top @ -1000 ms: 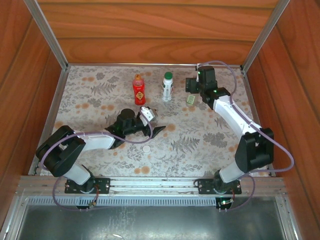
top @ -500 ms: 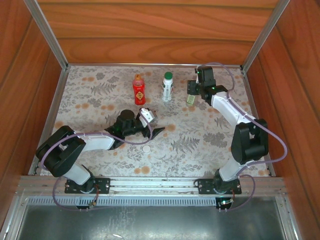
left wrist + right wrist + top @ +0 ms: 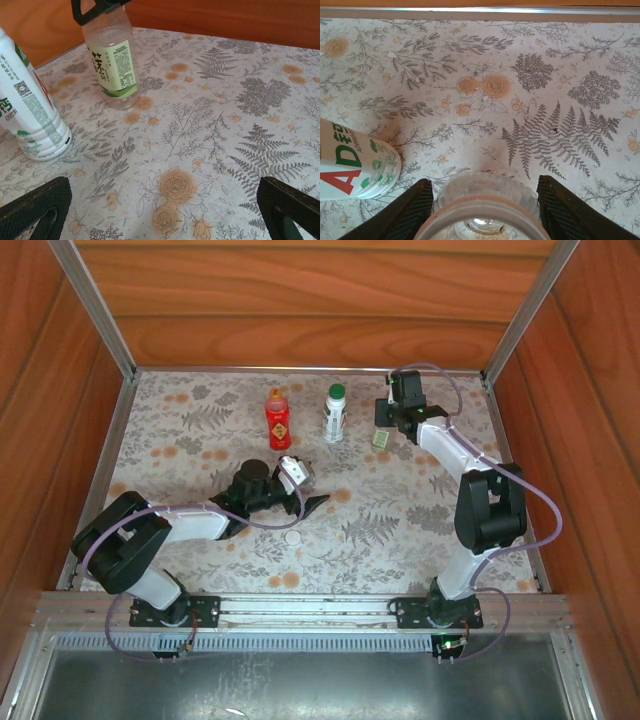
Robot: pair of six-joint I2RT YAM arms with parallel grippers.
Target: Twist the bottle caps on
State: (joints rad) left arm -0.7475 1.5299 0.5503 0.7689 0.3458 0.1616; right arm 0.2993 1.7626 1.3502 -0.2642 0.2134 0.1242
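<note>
My right hand straddles the short clear bottle, which stands at the far right of the desk. Its fingers sit just beside the bottle's shoulders, and I cannot tell whether they pinch it. The bottle's mouth is open. My left hand is spread wide, well above the middle of the desk. The white cap lies loose just on the near side of that hand. The red bottle stands at the back with the orange cap on it. Beside it, the white-labelled bottle carries the green cap.
</note>
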